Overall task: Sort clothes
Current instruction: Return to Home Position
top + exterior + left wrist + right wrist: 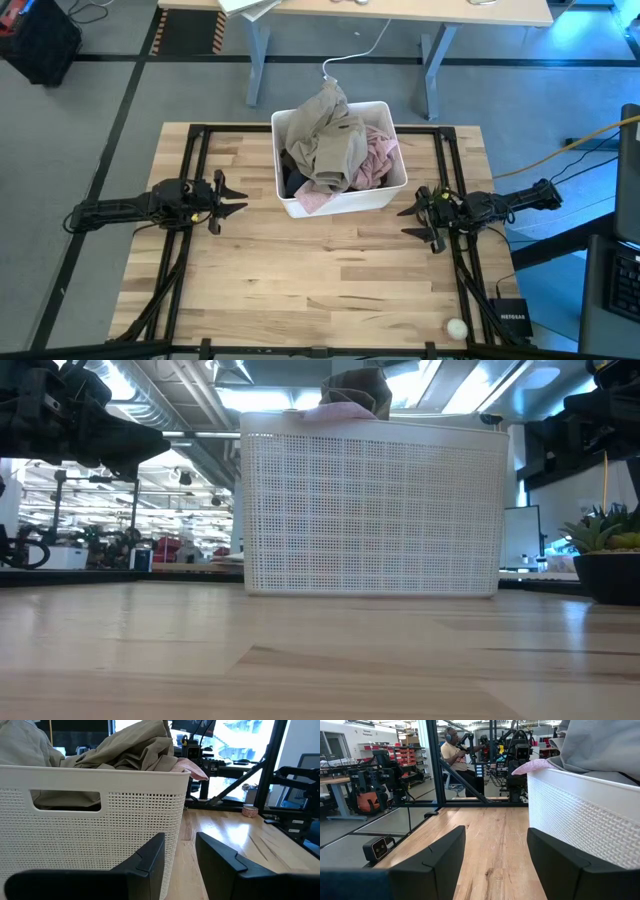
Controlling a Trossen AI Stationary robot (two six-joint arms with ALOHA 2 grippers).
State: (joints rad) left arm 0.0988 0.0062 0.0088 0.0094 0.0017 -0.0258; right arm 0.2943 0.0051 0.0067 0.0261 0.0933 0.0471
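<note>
A wooden bench (330,270) is shown with a white bin (345,203) at its far centre. The clothes (330,145) are heaped inside it, khaki uppermost. The bin is flanked by the left pincer (232,196) and right pincer (412,222), both released and empty, about equally near.

Overhead looks straight down, low view level across the table, wrist cameras close; all share the white bin (340,195).

Bins: one white bin (340,195) on the desk (300,280)
Garments showing in it: three, khaki-beige garment (325,135), pale pink garment (375,160), dark garment (292,182)
Hands: two, left hand (232,197), right hand (412,220)
Small white balls: one (456,327)
</note>
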